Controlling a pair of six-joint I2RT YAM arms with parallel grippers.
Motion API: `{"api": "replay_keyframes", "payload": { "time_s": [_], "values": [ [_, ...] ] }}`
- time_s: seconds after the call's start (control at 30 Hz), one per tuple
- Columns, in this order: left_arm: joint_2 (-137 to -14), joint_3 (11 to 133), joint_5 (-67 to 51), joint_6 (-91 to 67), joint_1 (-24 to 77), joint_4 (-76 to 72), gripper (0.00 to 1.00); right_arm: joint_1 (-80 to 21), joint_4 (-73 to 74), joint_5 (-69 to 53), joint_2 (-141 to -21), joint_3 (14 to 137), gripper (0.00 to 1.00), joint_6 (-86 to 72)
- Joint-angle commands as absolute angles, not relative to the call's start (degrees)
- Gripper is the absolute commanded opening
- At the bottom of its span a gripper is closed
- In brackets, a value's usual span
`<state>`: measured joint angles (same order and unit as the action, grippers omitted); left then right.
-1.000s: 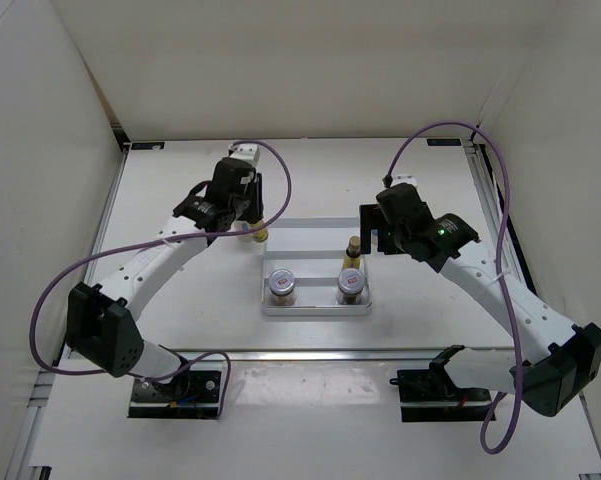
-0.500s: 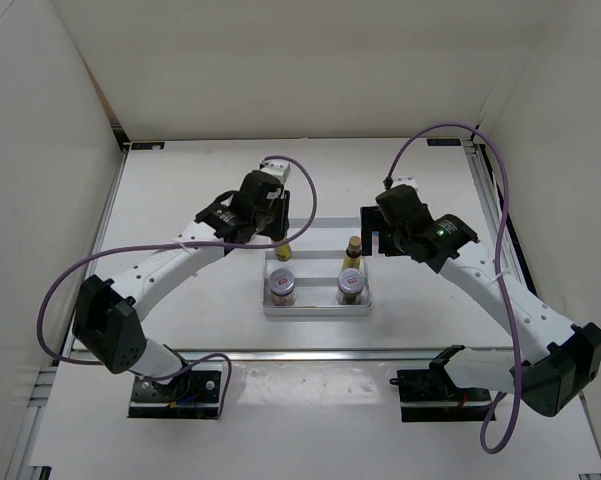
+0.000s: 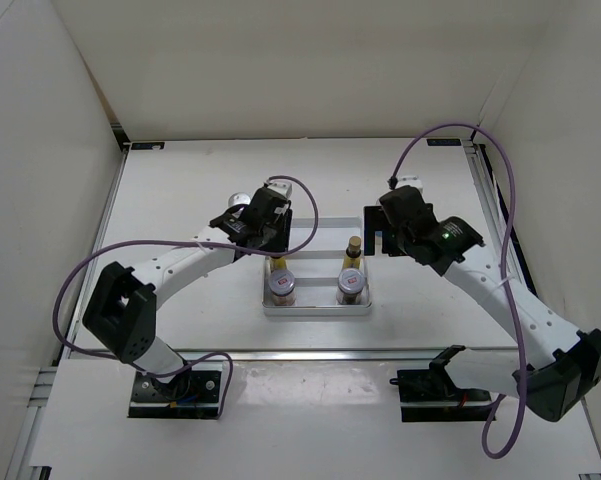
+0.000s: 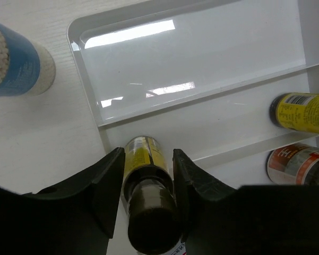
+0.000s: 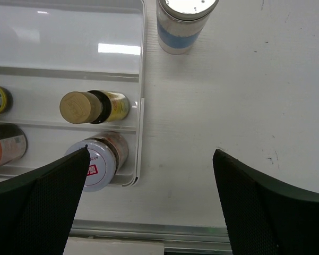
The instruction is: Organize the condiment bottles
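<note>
The left gripper [image 4: 147, 159] is opening around a small yellow bottle [image 4: 150, 210], one black finger to each side just below its dark cap. The bottle is upright at the left end of the middle compartment of a shallow white tray [image 4: 87, 79]. Whether its base touches the tray floor cannot be told.

Toward the right end of that same compartment stands a second yellow bottle [image 4: 302, 112]. Just beside it, in the near compartment, sits a silver-lidded jar [image 4: 297, 164] with a red label. Another silver-lidded jar [image 3: 282, 285] occupies the left end of the near compartment, right below the first bottle in the top view. A tall white bottle [image 4: 13, 64] with a blue label stands on the table [image 4: 42, 138] just outside the tray's far left corner.

The right gripper [image 5: 151, 154] has its jaws spread wide and holds nothing. It hovers over bare table just right of the tray's right edge. Another tall white bottle [image 5: 186, 21], silver-capped and blue-labelled, stands on the table just off the tray's far right corner, apart from the fingers.
</note>
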<state>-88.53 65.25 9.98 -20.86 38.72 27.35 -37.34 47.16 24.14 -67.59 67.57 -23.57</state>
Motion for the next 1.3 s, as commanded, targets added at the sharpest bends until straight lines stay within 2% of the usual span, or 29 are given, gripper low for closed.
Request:
{"api": "replay_keyframes", "payload": {
  "time_s": [0.0,0.07,0.1,0.13,0.3,0.4,0.47,0.6,0.7,0.83,0.9,1.27],
  "values": [
    [-87.63,66.79,11.24,-21.45,38.76,25.22,0.54,-37.18,47.81,26.28,-65.57,66.80,1.00,-23.73],
    [-86.84,67.49,11.25,-20.92,38.76,25.22,0.68,-37.18,47.81,26.28,-65.57,66.80,1.00,-24.26],
    [-85.88,67.50,11.77,-20.92,38.76,25.22,0.95,-37.18,47.81,26.28,-65.57,66.80,1.00,-24.26],
    [-85.87,68.37,11.78,-20.22,38.76,25.22,1.00,-37.18,47.81,26.28,-65.57,67.32,1.00,-24.26],
    [-80.87,75.83,16.78,-16.62,38.76,32.25,1.00,-34.28,48.96,27.51,-68.46,71.44,1.00,-22.42],
    [-75.34,76.38,18.72,-13.72,34.83,33.57,1.00,-29.99,48.96,24.89,-71.26,74.70,1.00,-19.70],
    [-72.09,74.45,22.14,-12.66,32.09,33.57,1.00,-26.74,48.43,19.35,-74.25,78.12,1.00,-17.32],
    [-64.27,67.69,26.53,-10.55,21.66,33.57,1.00,-24.00,47.72,16.36,-79.53,82.26,1.00,-16.09],
    [-59.18,57.44,30.92,-10.55,17.24,30.69,1.00,-22.59,47.11,14.42,-84.54,85.15,1.00,-15.56],
    [-51.60,48.45,30.41,-12.56,16.62,23.13,1.00,-22.06,46.41,12.48,-90.78,88.67,1.00,-15.56],
    [-49.93,44.31,30.41,-13.10,16.00,21.28,1.00,-21.53,46.41,11.95,-93.94,89.99,1.00,-15.56],
    [-52.47,44.82,29.80,-13.01,15.47,19.07,1.00,-18.46,46.93,10.63,-103.89,93.43,0.98,-16.96]
  ]
}}
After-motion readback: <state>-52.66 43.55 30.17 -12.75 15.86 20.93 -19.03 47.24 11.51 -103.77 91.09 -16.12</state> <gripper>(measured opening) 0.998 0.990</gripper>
